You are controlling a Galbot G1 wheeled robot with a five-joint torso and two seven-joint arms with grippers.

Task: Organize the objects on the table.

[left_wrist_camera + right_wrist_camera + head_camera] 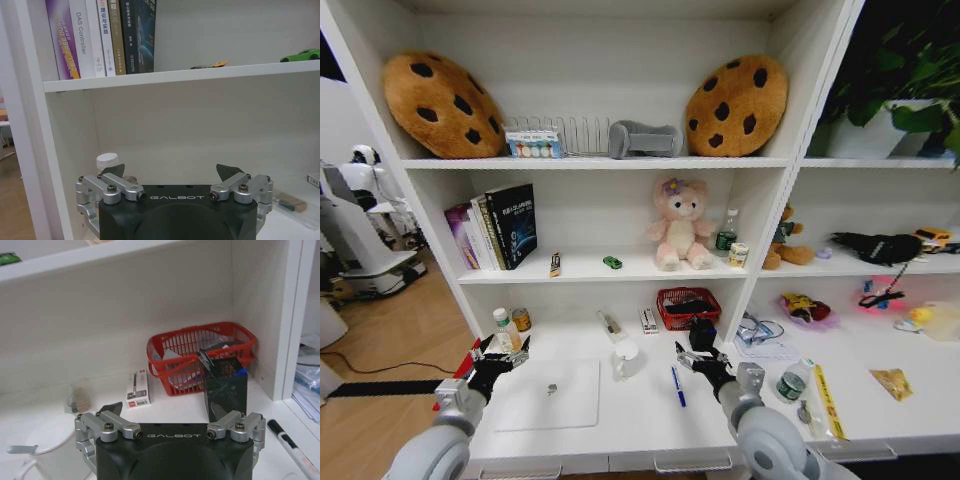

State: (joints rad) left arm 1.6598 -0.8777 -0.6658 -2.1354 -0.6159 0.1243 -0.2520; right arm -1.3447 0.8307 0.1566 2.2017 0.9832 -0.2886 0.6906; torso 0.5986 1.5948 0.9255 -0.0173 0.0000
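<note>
Now both grippers' fingers wide apart, empty, right gripper [698, 362] just beside blue pen [677, 386], left gripper [498, 362] near laptop [548, 394].

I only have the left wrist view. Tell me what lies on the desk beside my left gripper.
Observer: A closed silver laptop lies flat on the desk, just to the right of the left gripper.
Operator: Report what is past the laptop.
Observer: A white mug stands by the laptop's far right corner.
Operator: Now give me the right gripper.
Observer: It hovers open above the desk next to a blue pen, facing a black mesh pen holder and a red basket.
</note>
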